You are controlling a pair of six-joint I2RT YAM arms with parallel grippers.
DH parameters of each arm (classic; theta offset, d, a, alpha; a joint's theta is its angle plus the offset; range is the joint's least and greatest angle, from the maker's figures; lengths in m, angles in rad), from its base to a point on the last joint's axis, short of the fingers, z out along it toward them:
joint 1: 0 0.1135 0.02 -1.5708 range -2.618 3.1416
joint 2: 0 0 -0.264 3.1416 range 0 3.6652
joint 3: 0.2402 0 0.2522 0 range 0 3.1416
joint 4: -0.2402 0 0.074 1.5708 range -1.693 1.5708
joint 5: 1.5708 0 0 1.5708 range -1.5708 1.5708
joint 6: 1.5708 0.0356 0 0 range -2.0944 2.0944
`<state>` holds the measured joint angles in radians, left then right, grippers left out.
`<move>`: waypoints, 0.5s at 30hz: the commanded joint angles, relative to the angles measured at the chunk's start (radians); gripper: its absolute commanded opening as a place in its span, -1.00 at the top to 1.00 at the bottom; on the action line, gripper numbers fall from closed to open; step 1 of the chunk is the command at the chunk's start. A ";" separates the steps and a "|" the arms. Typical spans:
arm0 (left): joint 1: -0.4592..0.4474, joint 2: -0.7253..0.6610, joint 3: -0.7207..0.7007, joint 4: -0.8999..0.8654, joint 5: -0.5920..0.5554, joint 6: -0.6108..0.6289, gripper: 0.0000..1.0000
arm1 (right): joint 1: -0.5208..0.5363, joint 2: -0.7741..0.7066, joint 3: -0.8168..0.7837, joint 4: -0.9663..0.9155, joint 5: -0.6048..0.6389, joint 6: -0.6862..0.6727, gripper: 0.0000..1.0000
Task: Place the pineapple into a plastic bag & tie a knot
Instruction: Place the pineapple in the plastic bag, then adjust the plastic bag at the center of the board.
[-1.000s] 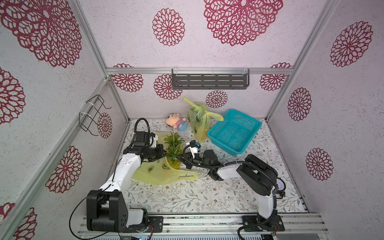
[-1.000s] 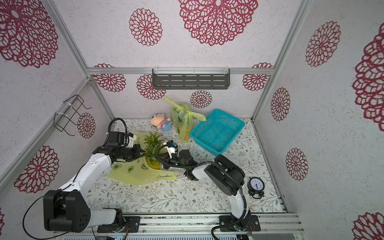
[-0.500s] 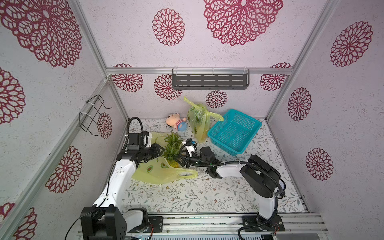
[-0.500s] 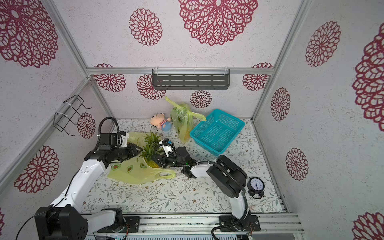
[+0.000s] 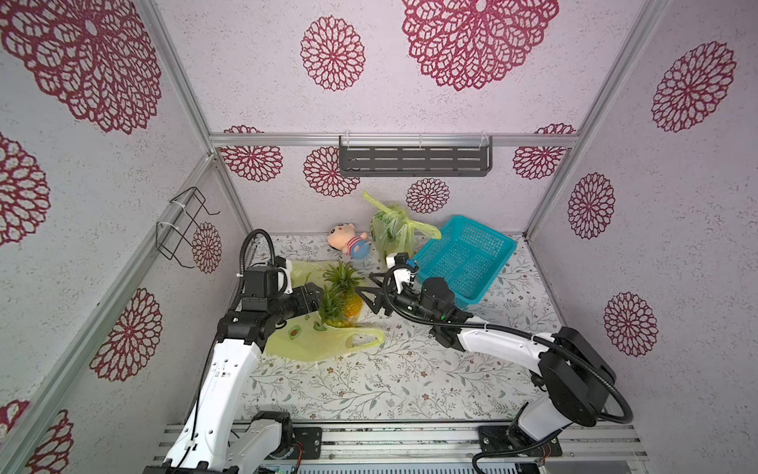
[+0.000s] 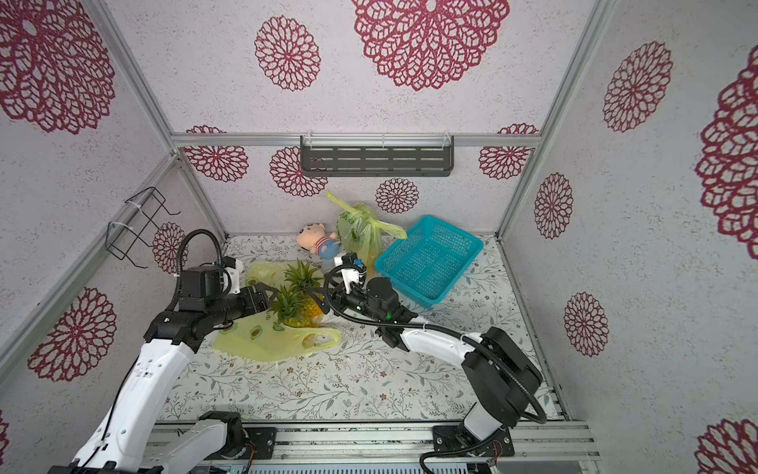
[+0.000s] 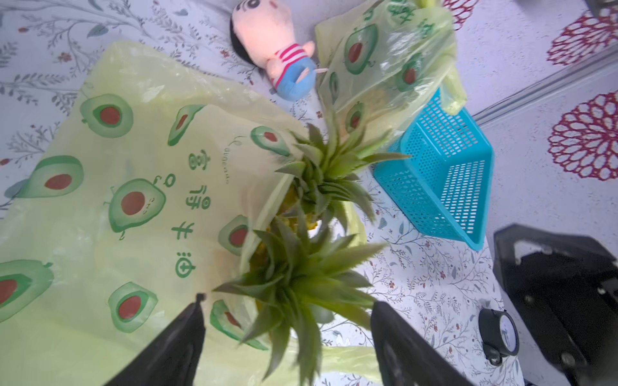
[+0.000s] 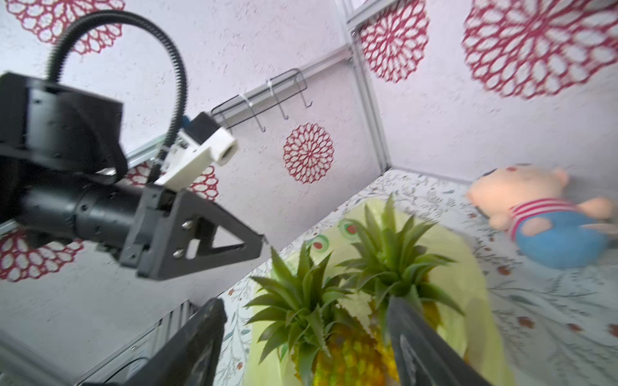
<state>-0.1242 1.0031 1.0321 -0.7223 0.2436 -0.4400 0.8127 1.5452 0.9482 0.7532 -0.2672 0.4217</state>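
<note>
My left tool (image 5: 318, 296) and right tool (image 5: 363, 282) are open wide, holding nothing. Two spiky yellow pineapples (image 5: 344, 305) seem to stand in the mouth of the yellow-green plastic bag (image 5: 303, 349). No knot yet.

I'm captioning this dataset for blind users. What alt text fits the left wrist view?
Two leafy pineapples stand against a yellow-green avocado-print plastic bag, with the left gripper open, its fingers framing the nearer crown. Behind lie a plush doll, a second filled bag and a blue basket.
</note>
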 commanded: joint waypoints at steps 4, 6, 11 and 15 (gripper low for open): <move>-0.197 -0.023 0.087 -0.031 -0.130 0.100 -0.87 | -0.101 -0.059 -0.010 -0.149 0.070 -0.019 -0.70; -0.274 -0.007 0.098 -0.028 -0.147 0.139 -0.99 | -0.129 -0.056 -0.012 -0.170 0.069 0.001 -0.71; -0.439 0.067 0.118 -0.009 -0.154 0.239 -0.95 | -0.187 -0.049 -0.030 -0.199 0.080 0.065 -0.71; -0.561 0.159 0.146 -0.038 -0.211 0.313 -0.95 | -0.233 -0.062 -0.068 -0.195 0.105 0.129 -0.71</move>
<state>-0.6350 1.1221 1.1488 -0.7414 0.0826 -0.2218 0.6029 1.5055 0.8909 0.5537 -0.1963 0.4850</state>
